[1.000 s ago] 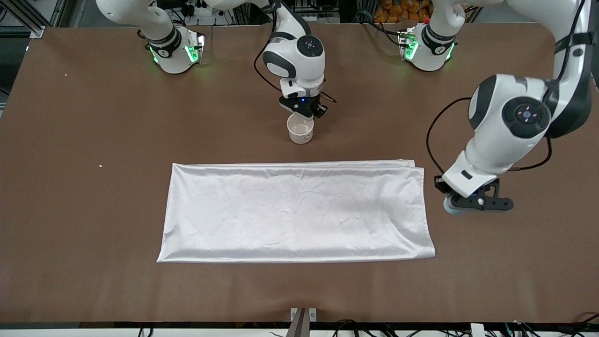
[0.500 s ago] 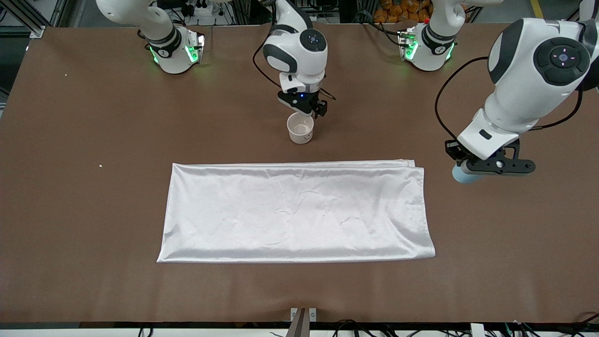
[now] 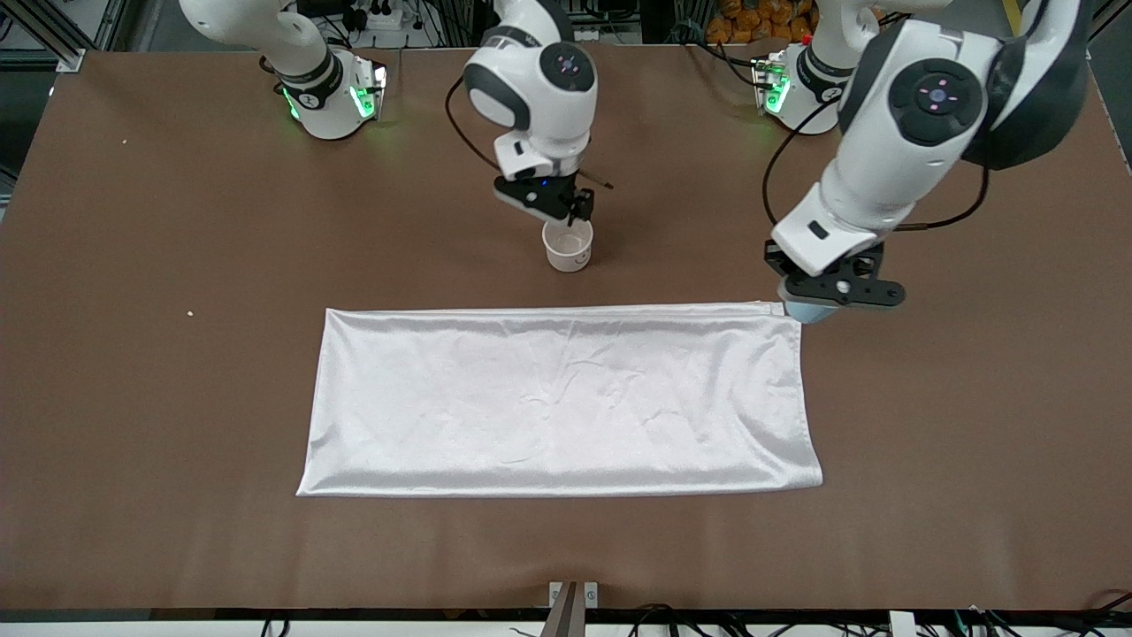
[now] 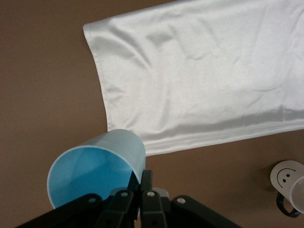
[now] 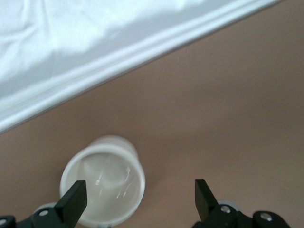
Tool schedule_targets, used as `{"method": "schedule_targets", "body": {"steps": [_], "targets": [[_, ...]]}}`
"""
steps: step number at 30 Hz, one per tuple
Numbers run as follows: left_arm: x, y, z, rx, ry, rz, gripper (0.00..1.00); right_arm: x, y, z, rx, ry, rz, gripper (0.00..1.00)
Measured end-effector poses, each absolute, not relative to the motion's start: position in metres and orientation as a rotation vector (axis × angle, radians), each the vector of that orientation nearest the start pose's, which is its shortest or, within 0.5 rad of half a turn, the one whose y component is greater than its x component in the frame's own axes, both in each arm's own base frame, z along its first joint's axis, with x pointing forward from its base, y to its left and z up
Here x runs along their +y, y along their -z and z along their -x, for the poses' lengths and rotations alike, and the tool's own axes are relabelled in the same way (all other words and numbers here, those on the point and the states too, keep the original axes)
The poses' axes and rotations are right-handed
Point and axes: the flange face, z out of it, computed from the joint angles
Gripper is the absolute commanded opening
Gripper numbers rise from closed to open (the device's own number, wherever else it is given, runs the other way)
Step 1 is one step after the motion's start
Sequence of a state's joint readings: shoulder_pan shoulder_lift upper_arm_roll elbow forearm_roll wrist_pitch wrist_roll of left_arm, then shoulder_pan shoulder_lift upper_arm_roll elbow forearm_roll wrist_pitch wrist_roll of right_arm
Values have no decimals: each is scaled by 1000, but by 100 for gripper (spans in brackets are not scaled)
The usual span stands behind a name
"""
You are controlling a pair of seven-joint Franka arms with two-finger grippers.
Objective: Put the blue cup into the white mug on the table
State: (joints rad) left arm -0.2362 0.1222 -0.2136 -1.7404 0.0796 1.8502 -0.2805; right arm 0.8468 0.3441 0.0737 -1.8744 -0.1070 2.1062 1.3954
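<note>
Status: your left claw [image 3: 836,296], clamped on the blue cup [image 4: 95,168], has travelled from the lower right of the front frame up to the white cloth's [image 3: 557,398] upper right corner, closing on the white mug [image 3: 568,246]. Right claw [image 3: 544,199], spread wide, has lifted off the mug at upper centre. Transfer underway; cup not yet in. Count on the counter [image 3: 177,354]: one cup, one mug, one cloth.
</note>
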Motion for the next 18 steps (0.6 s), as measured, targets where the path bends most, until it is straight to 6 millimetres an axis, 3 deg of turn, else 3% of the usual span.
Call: {"method": "schedule_targets", "body": {"steps": [5, 11, 18], "targets": [[-277, -492, -532, 327, -4, 3078, 0, 427, -318, -442, 573, -20, 3228, 100], [-319, -482, -517, 308, -28, 3092, 0, 335, -313, -513, 439, -84, 3250, 100], [-380, -461, -492, 240, -84, 3109, 0, 240, -297, -562, 351, -167, 3258, 100]]}}
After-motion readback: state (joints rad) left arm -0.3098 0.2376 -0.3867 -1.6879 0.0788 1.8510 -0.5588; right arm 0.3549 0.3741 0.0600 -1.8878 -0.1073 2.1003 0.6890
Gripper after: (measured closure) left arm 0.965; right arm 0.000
